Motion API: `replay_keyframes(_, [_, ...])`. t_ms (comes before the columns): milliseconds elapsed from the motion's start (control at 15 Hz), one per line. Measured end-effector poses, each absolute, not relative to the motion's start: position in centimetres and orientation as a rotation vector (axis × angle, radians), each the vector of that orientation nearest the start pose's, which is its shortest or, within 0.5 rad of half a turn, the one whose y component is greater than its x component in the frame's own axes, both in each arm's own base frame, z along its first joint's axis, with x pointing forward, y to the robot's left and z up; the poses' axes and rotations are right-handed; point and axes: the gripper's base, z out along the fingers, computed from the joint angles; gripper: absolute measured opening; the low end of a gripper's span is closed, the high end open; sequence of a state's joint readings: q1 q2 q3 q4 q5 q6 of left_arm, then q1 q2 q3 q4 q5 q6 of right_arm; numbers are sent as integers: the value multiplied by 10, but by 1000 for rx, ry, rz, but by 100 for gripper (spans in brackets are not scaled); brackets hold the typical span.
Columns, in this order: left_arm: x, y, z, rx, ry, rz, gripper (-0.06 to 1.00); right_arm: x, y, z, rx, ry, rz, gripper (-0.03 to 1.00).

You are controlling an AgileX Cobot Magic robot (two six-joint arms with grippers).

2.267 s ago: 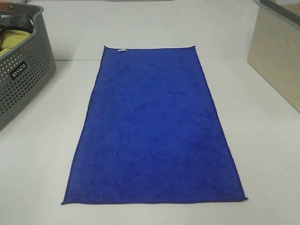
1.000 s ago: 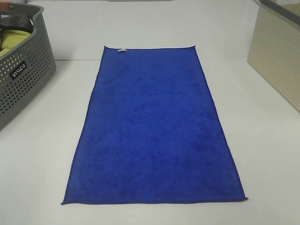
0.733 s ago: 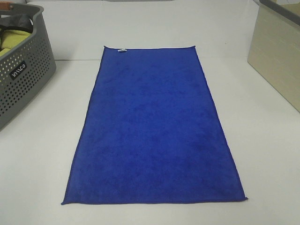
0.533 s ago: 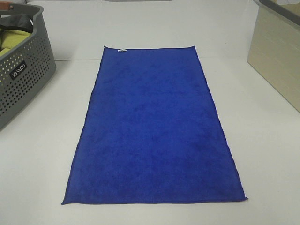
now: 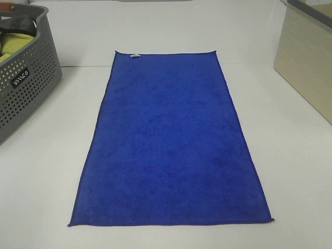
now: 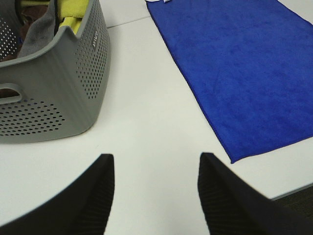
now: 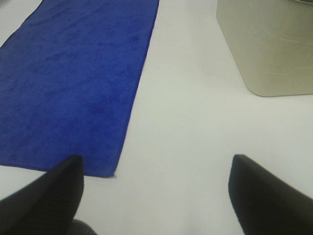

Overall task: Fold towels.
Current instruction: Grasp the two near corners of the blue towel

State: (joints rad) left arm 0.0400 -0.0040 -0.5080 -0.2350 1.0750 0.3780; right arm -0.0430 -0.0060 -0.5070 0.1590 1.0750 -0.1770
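Note:
The royal-blue towel [image 5: 170, 142] lies flat and fully spread on the white table, long side running away from me, with a small white tag [image 5: 135, 55] on its far short edge. It also shows in the left wrist view [image 6: 244, 68] and the right wrist view [image 7: 73, 83]. My left gripper [image 6: 154, 196] is open and empty above bare table, off the towel's near left corner. My right gripper [image 7: 156, 193] is open and empty above bare table, off the towel's near right corner. Neither gripper shows in the exterior high view.
A grey perforated basket [image 5: 26, 78] with yellow-green cloth stands at the left, also in the left wrist view [image 6: 54, 83]. A beige bin [image 5: 306, 57] stands at the right, also in the right wrist view [image 7: 269, 44]. The table's front edge [image 6: 293, 193] is near.

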Motion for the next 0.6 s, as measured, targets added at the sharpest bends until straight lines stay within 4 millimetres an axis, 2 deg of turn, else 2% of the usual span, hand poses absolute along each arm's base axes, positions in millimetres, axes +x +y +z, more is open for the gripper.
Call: replay_keyframes(600, [-8, -19, 280, 355, 1993, -17, 51, -7, 13, 279, -146, 2030, 52, 77])
